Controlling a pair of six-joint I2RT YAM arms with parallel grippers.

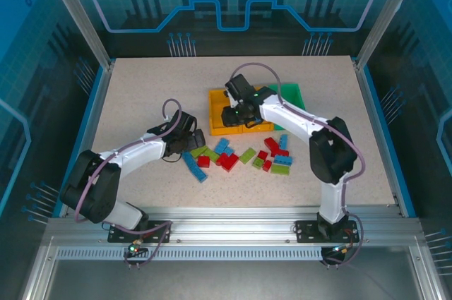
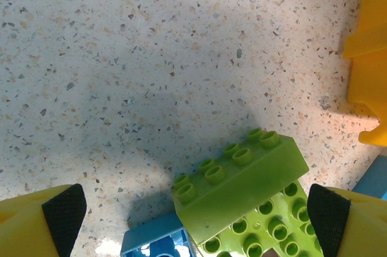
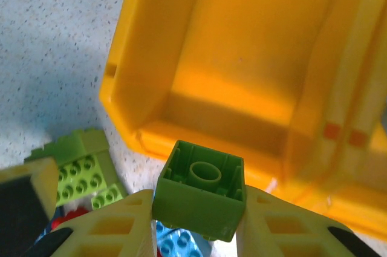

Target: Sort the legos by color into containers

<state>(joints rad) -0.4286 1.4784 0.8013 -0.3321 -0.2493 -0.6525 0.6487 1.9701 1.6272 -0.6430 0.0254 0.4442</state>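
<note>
Far left in the top view, the left gripper (image 1: 198, 139) sits low over the pale speckled tabletop (image 1: 127, 95), at the left end of the scatter of small studded plastic legos in red, blue & lime green (image 1: 240, 157). Its jaws are spread wide & grip nothing. In the left wrist view the yellow, black-padded fingers (image 2: 60, 214) sit at the bottom corners. Btwn them is a long lime green studded brick (image 2: 242, 175), lying on top of a second lime green studded piece (image 2: 266, 233), w/ a blue brick (image 2: 154, 239) just beside. Neither finger touches them.

Centre: the loose legos lie on the table just in front of the containers (image 1: 219, 122), a row of joined open-topped plastic bins. The orange-yellow ones are on the left & a green bin (image 1: 291, 94) is at the right end.

Right: the right gripper (image 1: 238, 113) is at the near wall of the leftmost orange-yellow bin (image 3: 242, 69). Its jaws pinch a small square lime green brick (image 3: 199, 199) w/ the hollow underside facing the wrist cam. Whether this brick is over the bin's inside or just short of the rim, can't tell.
</note>
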